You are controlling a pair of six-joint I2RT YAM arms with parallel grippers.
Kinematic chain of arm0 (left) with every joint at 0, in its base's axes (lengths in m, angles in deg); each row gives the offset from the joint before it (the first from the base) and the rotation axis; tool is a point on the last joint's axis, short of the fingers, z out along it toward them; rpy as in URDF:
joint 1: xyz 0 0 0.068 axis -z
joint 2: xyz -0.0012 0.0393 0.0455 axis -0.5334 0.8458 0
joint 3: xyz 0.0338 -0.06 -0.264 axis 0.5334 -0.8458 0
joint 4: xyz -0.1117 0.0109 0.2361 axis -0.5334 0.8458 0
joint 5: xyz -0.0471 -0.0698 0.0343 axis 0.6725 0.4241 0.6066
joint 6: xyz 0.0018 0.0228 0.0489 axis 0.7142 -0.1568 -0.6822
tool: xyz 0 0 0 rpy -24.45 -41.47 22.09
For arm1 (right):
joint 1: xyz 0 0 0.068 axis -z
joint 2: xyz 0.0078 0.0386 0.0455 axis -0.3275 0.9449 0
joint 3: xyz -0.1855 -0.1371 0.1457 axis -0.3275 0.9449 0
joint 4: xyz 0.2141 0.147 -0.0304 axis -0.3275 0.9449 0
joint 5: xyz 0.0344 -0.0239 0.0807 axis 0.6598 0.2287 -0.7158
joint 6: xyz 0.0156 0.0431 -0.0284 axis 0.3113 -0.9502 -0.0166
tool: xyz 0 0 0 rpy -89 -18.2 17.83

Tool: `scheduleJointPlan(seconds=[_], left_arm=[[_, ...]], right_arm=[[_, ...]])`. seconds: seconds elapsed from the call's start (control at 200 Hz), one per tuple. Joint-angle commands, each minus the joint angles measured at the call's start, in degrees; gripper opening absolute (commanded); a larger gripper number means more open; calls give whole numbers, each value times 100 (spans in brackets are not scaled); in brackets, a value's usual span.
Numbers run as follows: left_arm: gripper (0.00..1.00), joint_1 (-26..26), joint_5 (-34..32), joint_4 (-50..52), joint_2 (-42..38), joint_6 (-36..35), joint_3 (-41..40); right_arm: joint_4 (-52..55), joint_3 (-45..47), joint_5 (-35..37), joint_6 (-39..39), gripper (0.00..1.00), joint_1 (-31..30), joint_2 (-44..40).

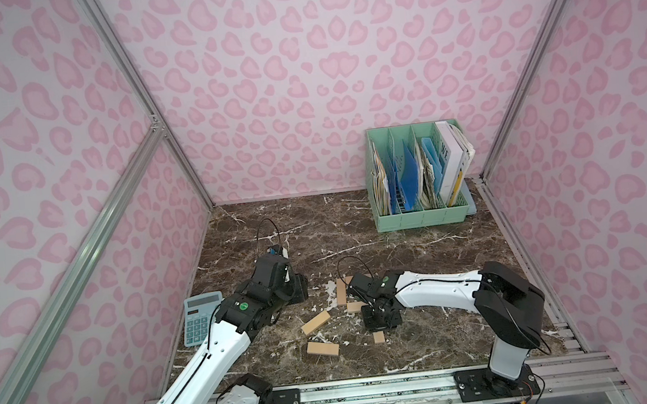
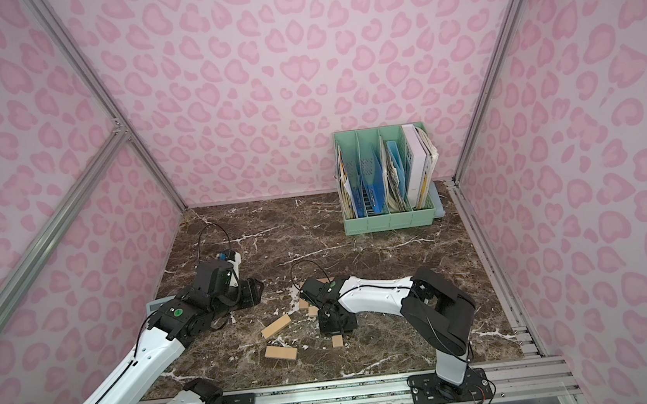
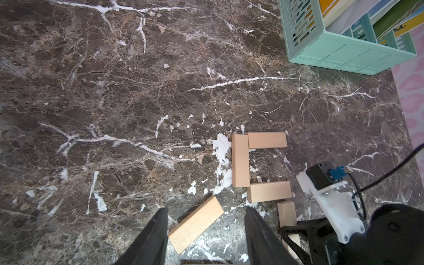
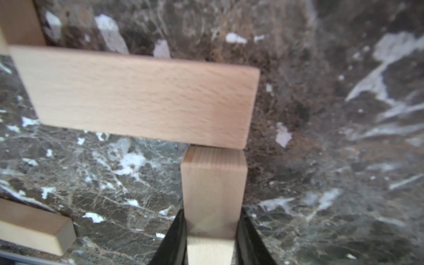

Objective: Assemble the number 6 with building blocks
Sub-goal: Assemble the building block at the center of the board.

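Right gripper (image 4: 212, 229) is pinching a held plank (image 4: 213, 183), whose far end meets the long edge of the middle plank (image 4: 142, 96) right at its free corner. Left gripper (image 3: 206, 210) is spread and holding nothing. A slanted loose plank (image 1: 316, 322) and another loose plank (image 1: 322, 348) lie nearer the arm bases. Loads of bare worktop (image 3: 114, 91) behind.

Right gripper (image 2: 337, 325) low on marble table (image 2: 296, 230); plank (image 2: 337, 341) pokes out at its 6 o'clock. Tilted plank (image 2: 276, 326) at 9 o'clock, flat plank (image 2: 281, 352) at 8 o'clock.
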Motion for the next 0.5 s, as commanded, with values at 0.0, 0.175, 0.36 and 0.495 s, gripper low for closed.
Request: scheduleJointPlan(seconds=[0.0,0.175,0.36,0.495], left_arm=[[57,3,-29,-8,9,-79,46],[57,20,-30,-8,10,-70,27],[57,38,-26,-35,26,-61,29],[57,46,-14,-58,45,-53,12]], right_arm=[[66,-67,34,11,11,-3,45],[67,-85,43,30,12,-5,73],[102,-154,54,85,13,18,113],[110,-145,60,83,15,26,117]])
